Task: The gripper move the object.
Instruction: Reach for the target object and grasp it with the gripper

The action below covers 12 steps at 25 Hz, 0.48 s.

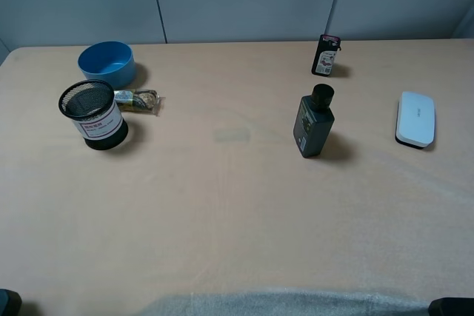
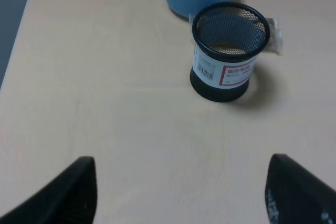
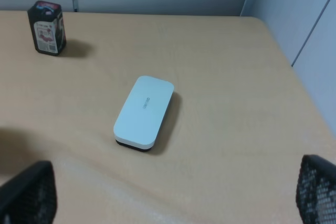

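The object is a flat white rounded device with a dark underside (image 1: 415,118), lying on the tan table at the far right. It also shows in the right wrist view (image 3: 144,109), ahead of my right gripper (image 3: 177,166) and apart from it. That gripper is open and empty, with its dark fingers (image 3: 31,192) spread wide. My left gripper (image 2: 182,163) is open and empty too, with its fingers (image 2: 73,195) over bare table short of a black mesh cup (image 2: 227,51). In the high view only dark bits of the arms show, at the bottom corners.
A dark grey bottle with a black cap (image 1: 313,122) lies left of the device. A small black packet (image 1: 326,55) (image 3: 47,27) stands at the back. A blue bowl (image 1: 107,62), the mesh cup (image 1: 93,114) and a wrapped snack (image 1: 138,100) sit at the left.
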Each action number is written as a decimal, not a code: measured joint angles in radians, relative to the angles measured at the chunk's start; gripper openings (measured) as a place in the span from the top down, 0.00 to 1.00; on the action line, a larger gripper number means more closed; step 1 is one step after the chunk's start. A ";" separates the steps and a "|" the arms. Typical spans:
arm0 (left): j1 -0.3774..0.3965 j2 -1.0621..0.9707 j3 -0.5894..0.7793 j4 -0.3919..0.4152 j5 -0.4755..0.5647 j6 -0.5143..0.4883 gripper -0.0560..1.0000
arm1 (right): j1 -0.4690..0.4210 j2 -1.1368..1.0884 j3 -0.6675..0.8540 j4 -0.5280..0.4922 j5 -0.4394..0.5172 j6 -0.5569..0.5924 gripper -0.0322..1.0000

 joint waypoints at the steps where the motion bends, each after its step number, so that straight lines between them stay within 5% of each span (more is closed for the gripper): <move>1: 0.000 0.000 0.000 0.000 0.000 0.000 0.25 | 0.000 0.000 0.000 0.000 0.000 0.000 0.30; 12: 0.000 0.000 0.000 0.000 0.000 0.000 0.25 | 0.000 0.000 0.000 0.000 0.000 0.000 0.30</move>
